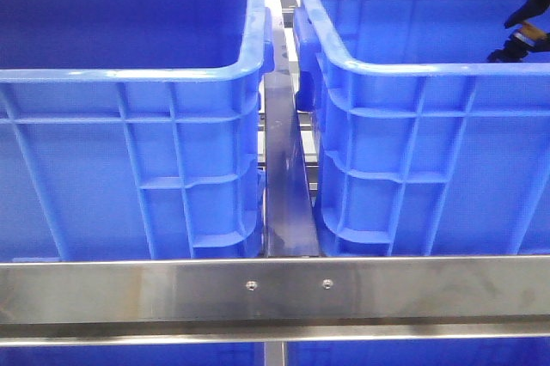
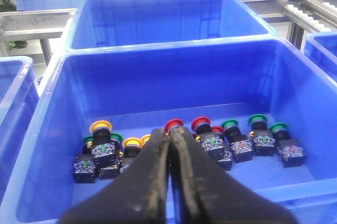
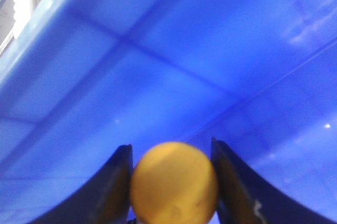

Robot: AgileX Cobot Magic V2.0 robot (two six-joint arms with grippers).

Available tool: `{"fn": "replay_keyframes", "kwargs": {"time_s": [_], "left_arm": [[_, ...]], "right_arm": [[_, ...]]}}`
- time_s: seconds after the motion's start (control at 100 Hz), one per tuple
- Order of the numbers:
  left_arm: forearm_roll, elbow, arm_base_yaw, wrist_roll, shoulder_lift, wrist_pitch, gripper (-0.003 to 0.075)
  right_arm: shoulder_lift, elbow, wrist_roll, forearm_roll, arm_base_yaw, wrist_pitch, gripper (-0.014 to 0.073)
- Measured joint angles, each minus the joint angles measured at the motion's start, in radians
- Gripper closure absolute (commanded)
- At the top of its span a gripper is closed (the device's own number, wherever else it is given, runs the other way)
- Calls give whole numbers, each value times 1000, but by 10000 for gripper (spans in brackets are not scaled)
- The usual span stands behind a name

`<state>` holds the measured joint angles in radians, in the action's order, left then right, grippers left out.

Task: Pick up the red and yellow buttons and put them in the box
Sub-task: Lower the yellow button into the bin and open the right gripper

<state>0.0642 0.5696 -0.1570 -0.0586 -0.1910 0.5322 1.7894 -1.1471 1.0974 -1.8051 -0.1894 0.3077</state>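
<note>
**A:** What is hidden or hard to make out?

**B:** In the front view, two tall blue crates, the left crate (image 1: 129,125) and the right crate (image 1: 430,125), fill the picture, and their walls hide whatever lies inside. A steel rail (image 1: 275,290) crosses in front of them. The right gripper's dark fingers, with a yellow button, show at the far right edge, cut off by the frame. No left gripper is visible there.

**A:** And the right gripper?

**B:** The right gripper (image 3: 172,182), seen from its wrist, holds a yellow button (image 3: 174,183). The jaws stand partly open, each finger pressed against a side of the round cap. The cap is smooth, orange-yellow and blurred; its lower part is cut off by the frame. Behind it is only blue crate wall, out of focus, so I cannot tell how high it hangs.

**A:** The left gripper?

**B:** The left gripper (image 2: 170,145) has its two dark fingers closed together, tips meeting, nothing between them. It hangs over a bin (image 2: 47,145) of buttons.

**A:** Where are the buttons there?

**B:** Just beyond the fingertips sits a red button (image 2: 174,125), partly hidden by them. More red caps (image 2: 201,124) lie to one side with green caps (image 2: 257,120). Yellow caps (image 2: 100,126) lie to the other side. Each cap sits on a dark square body.
</note>
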Motion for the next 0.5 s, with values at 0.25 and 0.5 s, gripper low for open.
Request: {"fn": "replay_keyframes", "kwargs": {"time_s": [0.25, 0.5], "left_arm": [[0, 0, 0, 0, 0, 0, 739], [0, 0, 0, 0, 0, 0, 739]], "right_arm": [[60, -44, 0, -2, 0, 12, 537], [84, -59, 0, -2, 0, 38, 536]]}}
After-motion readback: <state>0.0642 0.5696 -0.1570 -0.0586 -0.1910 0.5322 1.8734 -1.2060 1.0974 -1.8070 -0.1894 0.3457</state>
